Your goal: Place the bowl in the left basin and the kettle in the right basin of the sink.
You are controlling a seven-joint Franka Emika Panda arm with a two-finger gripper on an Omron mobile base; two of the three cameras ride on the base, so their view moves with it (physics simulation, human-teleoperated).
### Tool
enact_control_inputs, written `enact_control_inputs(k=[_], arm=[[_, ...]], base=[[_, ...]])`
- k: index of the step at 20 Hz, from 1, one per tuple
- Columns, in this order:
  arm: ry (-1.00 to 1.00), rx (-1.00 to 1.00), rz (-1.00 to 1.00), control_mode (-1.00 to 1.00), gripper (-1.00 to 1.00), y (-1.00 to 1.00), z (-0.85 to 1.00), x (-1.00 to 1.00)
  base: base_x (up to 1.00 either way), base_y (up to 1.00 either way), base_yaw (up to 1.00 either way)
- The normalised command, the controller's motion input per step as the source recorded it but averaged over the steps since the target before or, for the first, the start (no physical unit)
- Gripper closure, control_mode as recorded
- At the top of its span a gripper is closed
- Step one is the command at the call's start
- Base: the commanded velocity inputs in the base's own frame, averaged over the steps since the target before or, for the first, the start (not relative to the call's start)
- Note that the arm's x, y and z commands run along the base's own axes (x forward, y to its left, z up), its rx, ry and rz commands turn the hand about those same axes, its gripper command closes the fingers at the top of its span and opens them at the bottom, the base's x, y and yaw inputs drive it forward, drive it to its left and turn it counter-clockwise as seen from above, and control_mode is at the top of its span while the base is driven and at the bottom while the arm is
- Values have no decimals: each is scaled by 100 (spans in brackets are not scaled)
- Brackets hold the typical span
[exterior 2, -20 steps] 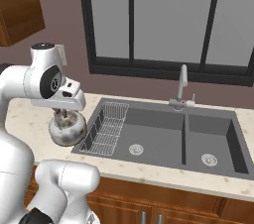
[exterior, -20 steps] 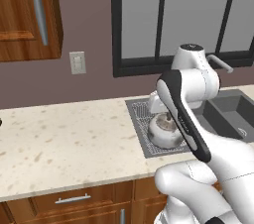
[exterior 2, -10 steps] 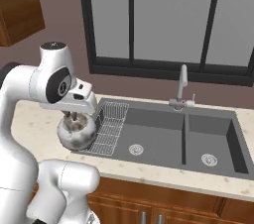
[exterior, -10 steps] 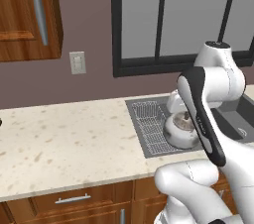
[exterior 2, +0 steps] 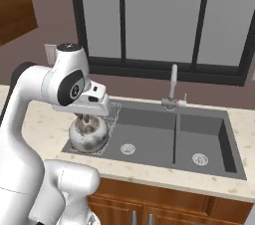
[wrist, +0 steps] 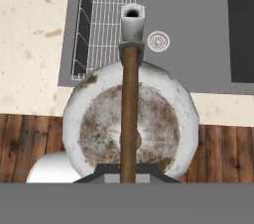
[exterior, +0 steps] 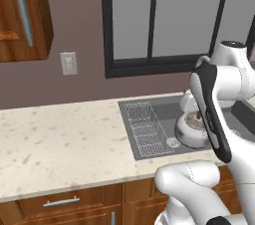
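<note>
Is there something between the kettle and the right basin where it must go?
Nothing visible does. The gripper holds the kettle above the left basin; the faucet stands behind the divider, off the path to the right basin.

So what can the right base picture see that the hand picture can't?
The right base picture has the thin curved chrome faucet, the dark-framed window and the right basin's round drain. The hand picture looks straight down on a short white spout and a long brown handle, with brown wooden boards beneath. Both have the squat silvery tarnished kettle, the white wire rack and the left basin's round metal drain.
</note>
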Motion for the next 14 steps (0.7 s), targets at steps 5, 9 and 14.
enact_control_inputs(k=[5, 9, 14], arm=[[0, 0, 0, 100, 100, 0, 0, 0], [0, 0, 0, 100, 100, 0, 0, 0], [0, 0, 0, 100, 100, 0, 0, 0]], base=[[-8, -75, 1], [-7, -71, 0], [-6, -68, 0]])
